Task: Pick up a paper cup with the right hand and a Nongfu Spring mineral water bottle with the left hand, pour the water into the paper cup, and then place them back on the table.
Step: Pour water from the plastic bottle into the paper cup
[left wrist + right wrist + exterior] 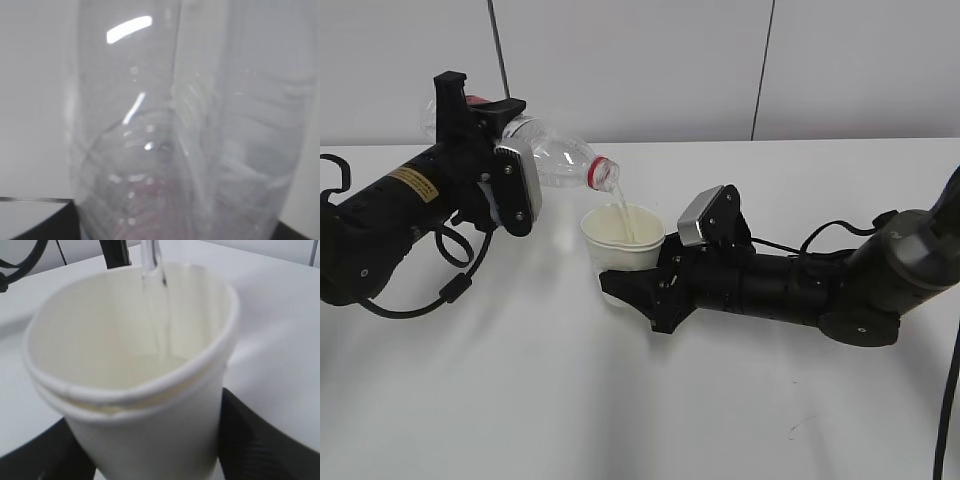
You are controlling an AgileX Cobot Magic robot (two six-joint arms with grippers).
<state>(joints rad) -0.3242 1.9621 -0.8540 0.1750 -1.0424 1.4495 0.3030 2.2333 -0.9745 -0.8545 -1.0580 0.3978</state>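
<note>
Over at the upper left of the exterior view, the left hand (510,150) has its jaws clamped around the body of the Nongfu Spring mineral water bottle (555,160), which lies tipped nearly level with its red-ringed mouth pointing right and slightly down. A thin stream of water (625,215) runs from that mouth into the paper cup (620,245) just below it, near the middle of the frame. The cup stands upright, gripped low on its sides by the right hand (630,285), whose black arm stretches in from the right edge and lies low over the white table (620,400).

In the left wrist view the clear bottle (175,130) fills almost the whole frame, ribbed and glinting, with a blur of pink at the bottom centre; the gripper itself shows only as dark corners at the bottom.

In the right wrist view the cup (135,390) sits in the centre, its rolled rim slightly squeezed out of round, black finger pads pressed on both lower sides. The water (157,300) falls from the top centre and pools shallowly at the cup's bottom.
</note>
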